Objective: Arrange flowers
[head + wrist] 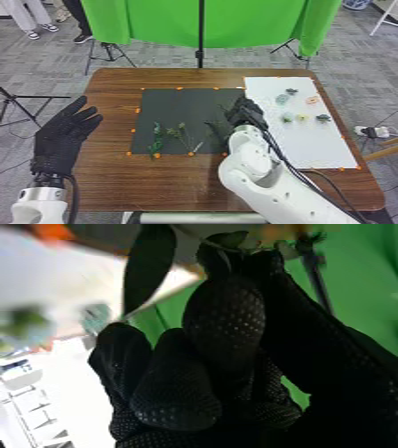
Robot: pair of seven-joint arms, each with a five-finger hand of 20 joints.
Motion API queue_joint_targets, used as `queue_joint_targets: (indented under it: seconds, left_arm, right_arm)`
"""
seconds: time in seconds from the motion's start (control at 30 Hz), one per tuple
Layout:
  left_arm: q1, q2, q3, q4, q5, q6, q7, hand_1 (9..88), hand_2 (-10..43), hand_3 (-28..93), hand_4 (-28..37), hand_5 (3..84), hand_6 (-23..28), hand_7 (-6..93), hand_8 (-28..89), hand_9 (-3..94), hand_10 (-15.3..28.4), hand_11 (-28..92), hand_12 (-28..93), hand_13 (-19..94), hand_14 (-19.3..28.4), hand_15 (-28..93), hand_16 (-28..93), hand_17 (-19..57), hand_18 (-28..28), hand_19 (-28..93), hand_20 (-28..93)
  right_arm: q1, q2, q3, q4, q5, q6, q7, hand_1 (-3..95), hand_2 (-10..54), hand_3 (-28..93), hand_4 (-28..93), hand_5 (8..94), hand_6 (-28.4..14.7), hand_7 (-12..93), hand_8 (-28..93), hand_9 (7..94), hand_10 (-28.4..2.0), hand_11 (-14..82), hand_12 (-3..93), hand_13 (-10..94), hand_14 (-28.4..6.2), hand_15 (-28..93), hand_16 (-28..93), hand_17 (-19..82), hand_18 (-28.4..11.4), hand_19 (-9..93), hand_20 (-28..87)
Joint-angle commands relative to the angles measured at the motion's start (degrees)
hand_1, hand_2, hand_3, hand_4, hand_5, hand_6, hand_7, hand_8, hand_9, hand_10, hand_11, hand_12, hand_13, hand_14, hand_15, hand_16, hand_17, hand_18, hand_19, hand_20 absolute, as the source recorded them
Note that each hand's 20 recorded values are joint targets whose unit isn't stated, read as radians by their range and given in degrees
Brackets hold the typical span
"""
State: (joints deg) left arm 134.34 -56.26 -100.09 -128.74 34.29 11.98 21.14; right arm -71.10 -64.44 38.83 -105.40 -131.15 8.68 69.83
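With our right hand [244, 112] we pinch a leafy stem [149, 264] above where dark mat [178, 105] meets white board [311, 145]. Left, green sprigs [157, 140] lie on the mat's near part; right, small blooms [302, 117] dot the board. Our left hand [62, 137], fingers straight, is at the table's [107, 185] left.

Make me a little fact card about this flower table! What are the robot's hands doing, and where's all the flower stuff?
Table: brown wood
Left hand: open, over the table's left edge
Right hand: pinching a leafy sprig
Black mat: green stems lying near its front edge
White sheet: right of the mat, with small flower pieces, one yellow, one peach
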Motion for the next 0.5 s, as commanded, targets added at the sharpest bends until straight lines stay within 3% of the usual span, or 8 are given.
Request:
queue_joint_targets:
  seconds: [0.03,0.07,0.1,0.27,0.5]
  left_arm:
    - [1.38,0.03,-0.02,0.36,-0.51,0.36,0.49,25.1,7.1,81,-21.8,41.4,11.1,12.2,-9,37.0,20.8,28,11,26,27.3,54,-9,-9.8,25.1,53,13]
    - [1.53,0.24,0.10,0.29,-0.63,0.54,0.98,25.1,7.1,81,-21.8,41.4,11.1,12.2,-9,37.0,20.8,28,11,26,27.3,54,-9,-9.8,25.1,53,13]
    - [0.93,-0.35,0.04,0.41,-0.27,0.13,0.01,25.1,7.1,81,-21.8,41.5,11.1,12.2,-9,37.0,20.8,28,11,26,27.3,54,-9,-9.8,25.1,53,13]
    - [1.04,0.06,0.04,0.32,-0.61,0.63,0.69,25.1,7.0,81,-21.5,41.4,11.2,12.2,-9,36.9,20.8,28,11,26,27.4,54,-9,-9.8,25.0,53,13]
    - [0.64,-0.38,0.09,0.36,-0.29,0.50,0.19,25.2,7.0,81,-21.2,41.4,11.2,12.1,-9,36.9,20.7,28,11,26,27.3,54,-9,-9.8,25.0,53,13]
  right_arm:
    - [-2.40,-0.71,1.03,0.89,2.24,-5.48,1.90,49.4,-9.5,86,-28,93.7,-5.1,22,17,93.7,-10.8,52.8,20.0,86,-8.1,82,19,47,-28.4,93,64]
    - [-2.48,-0.84,0.96,0.88,2.22,-5.61,1.86,49.5,-9.5,86,-28,93.7,-5.0,22,17,93.7,-10.7,53.0,20.0,86,-8.2,83,19,47,-28.4,93,64]
    - [-3.06,-0.85,1.28,0.61,2.20,-6.31,1.92,49.4,-9.5,86,-28,93.7,-4.9,22,17,93.7,-10.6,53.0,20.0,86,-8.2,83,19,47,-28.4,93,64]
    - [-4.76,-1.76,3.48,-1.05,4.37,-10.05,0.72,48.7,-9.5,81,-25,93.2,-4.3,22,16,93.5,-10.7,53.3,22.1,85,-9.1,83,20,46,-28.4,93,65]
    - [-5.95,-2.10,3.92,-2.29,4.44,-12.41,-0.70,47.3,-9.5,77,-25,93.3,-4.0,23,13,91.5,-11.5,55.8,23.1,83,-10.4,85,19,44,-28.4,93,65]
